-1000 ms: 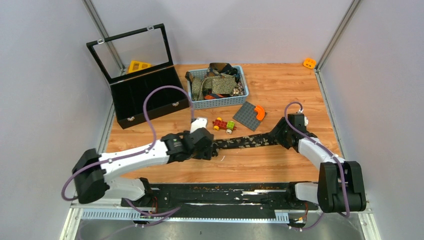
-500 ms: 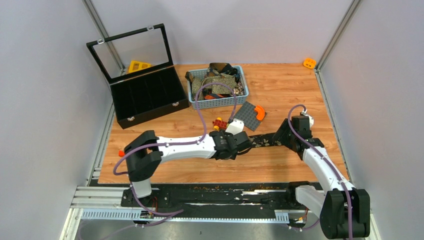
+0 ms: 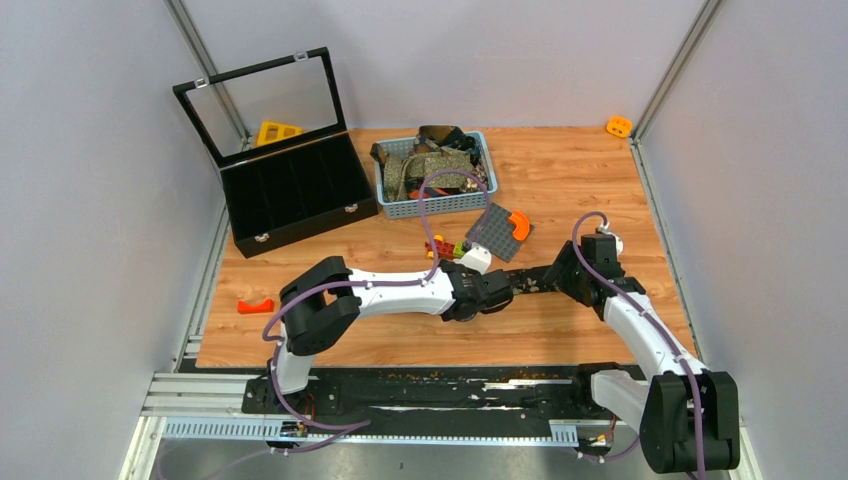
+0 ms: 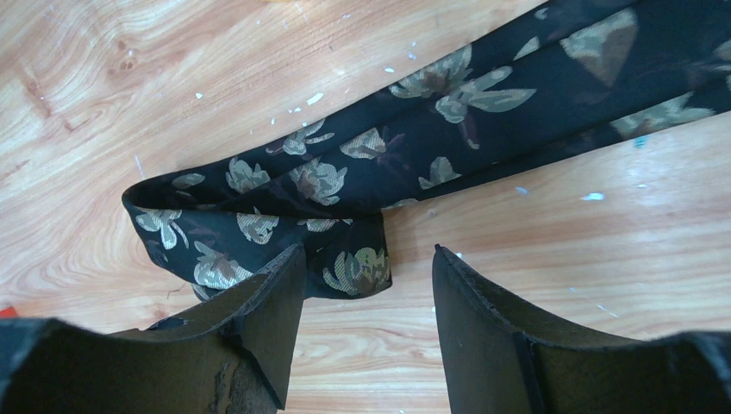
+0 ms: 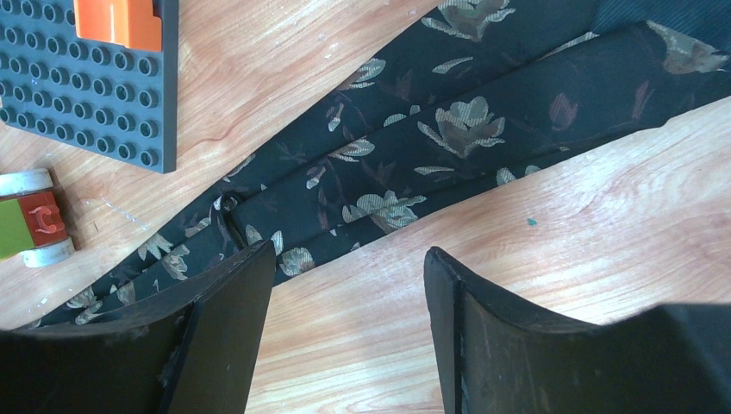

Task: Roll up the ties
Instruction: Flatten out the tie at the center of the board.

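Grey walls (image 3: 500, 60) — wood-grain table (image 3: 570, 170), seemingly even light.

Top camera high behind near edge, looking down over table (image 3: 580, 170); both wrist cameras close, facing down, sharing tie (image 4: 414, 147)

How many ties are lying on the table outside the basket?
1: the black floral tie lies folded on the wood, near the grey brick plate. Other ties are heaped in the blue basket, too tangled to count.
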Controlling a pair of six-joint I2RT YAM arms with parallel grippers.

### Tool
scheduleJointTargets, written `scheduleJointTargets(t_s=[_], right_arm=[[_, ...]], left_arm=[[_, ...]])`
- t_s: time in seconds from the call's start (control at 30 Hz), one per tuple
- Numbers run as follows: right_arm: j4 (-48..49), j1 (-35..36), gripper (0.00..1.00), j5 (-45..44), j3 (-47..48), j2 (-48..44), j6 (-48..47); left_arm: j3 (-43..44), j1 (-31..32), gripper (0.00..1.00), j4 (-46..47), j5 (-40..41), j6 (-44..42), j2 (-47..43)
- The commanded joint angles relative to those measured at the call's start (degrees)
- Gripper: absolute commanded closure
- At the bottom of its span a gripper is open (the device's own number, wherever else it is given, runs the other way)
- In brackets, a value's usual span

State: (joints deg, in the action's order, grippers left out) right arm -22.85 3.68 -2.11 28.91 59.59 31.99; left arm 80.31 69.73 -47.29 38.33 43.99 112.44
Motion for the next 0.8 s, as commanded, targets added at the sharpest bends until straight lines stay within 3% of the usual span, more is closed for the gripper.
scheduleJointTargets(t_s=[0.0, 0.17, 0.37, 0.57, 0.67, 0.77], right_arm=[[2.8, 0.3, 0.35, 1.0, -0.3, 0.2, -1.0], [2.9, 0.3, 0.35, 0.9, -0.5, 0.3, -1.2], [3.2, 0.3, 0.35, 0.9, -0.7, 0.5, -1.3], [3.2, 0.3, 0.35, 0.7, -0.7, 0.5, -1.4], [3.2, 0.2, 0.35, 0.5, -0.7, 0.3, -1.4], [3.2, 0.3, 0.35, 0.6, -0.6, 0.3, -1.6]], left_arm=[[1.4, 0.1, 0.36, -0.3, 2.1, -0.5, 1.9], [1.8, 0.1, 0.39, -1.0, 2.3, 0.1, 3.7], [1.3, -0.1, 0.71, -2.1, 4.2, 0.7, 2.2], [1.4, -0.4, 0.92, -3.7, 3.7, 1.0, -3.8], [-0.9, -1.9, 1.0, -3.1, 1.9, 1.3, -9.3], [-5.8, -5.4, 1.0, 0.7, -2.2, 0.9, -17.0]])
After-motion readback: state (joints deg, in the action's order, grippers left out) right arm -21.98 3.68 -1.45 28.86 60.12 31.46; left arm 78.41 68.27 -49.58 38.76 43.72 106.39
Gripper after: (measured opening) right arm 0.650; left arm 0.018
